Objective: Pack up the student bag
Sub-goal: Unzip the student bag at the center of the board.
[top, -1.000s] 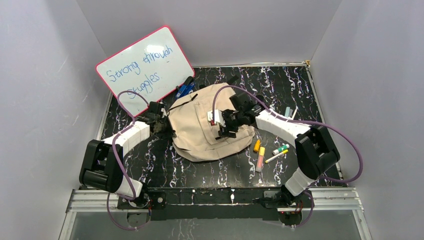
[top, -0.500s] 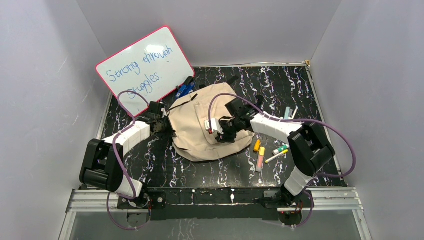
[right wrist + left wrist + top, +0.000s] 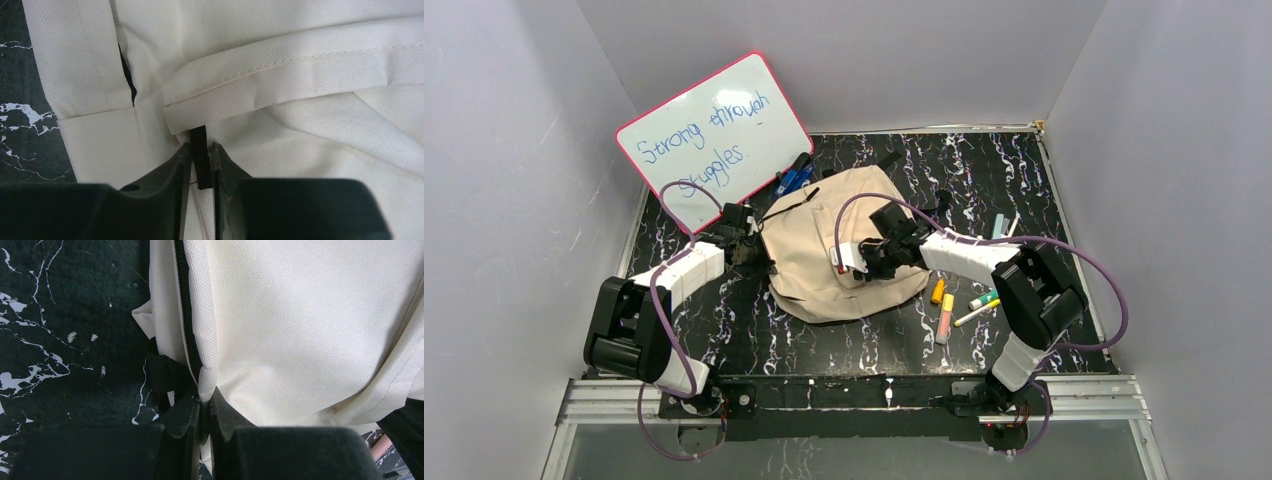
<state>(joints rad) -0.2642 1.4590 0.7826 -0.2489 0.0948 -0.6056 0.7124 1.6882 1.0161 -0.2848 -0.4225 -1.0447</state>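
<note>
The student bag (image 3: 809, 265) lies slumped in the middle of the desk (image 3: 984, 170), beige side up, with both of your arms reaching onto it.

Your left gripper (image 3: 204, 402) is at the bag's edge on the side toward the left edge of the desk. Its fingers are pressed together on a fold of beige fabric just beside the dark zipper line (image 3: 184, 315). A black strap (image 3: 162, 375) sits against the outer side of the left finger, where the bag meets the marbled surface.

Your right gripper (image 3: 200, 150) is over the middle of the bag, pointing toward the left edge. A short black tab (image 3: 200, 150) comes out from under a stitched beige flap (image 3: 280, 75) and hangs straight between the two fingers. The jaws are drawn in narrow around it, but thin slivers of pale fabric show on either side of the tab. You cannot tell from here whether it is truly clamped.

At the far left corner a pink-framed whiteboard (image 3: 714, 140) leans against the wall, with handwriting on it. Some blue markers (image 3: 792, 178) lie between its lower edge and the bag. Toward the right edge, beside the right arm, you have loose pens: an orange highlighter (image 3: 937, 291) just beside the bag, a pink-and-yellow one (image 3: 944, 318) nearer you, and a green-capped marker (image 3: 986, 298) next to them.
</note>
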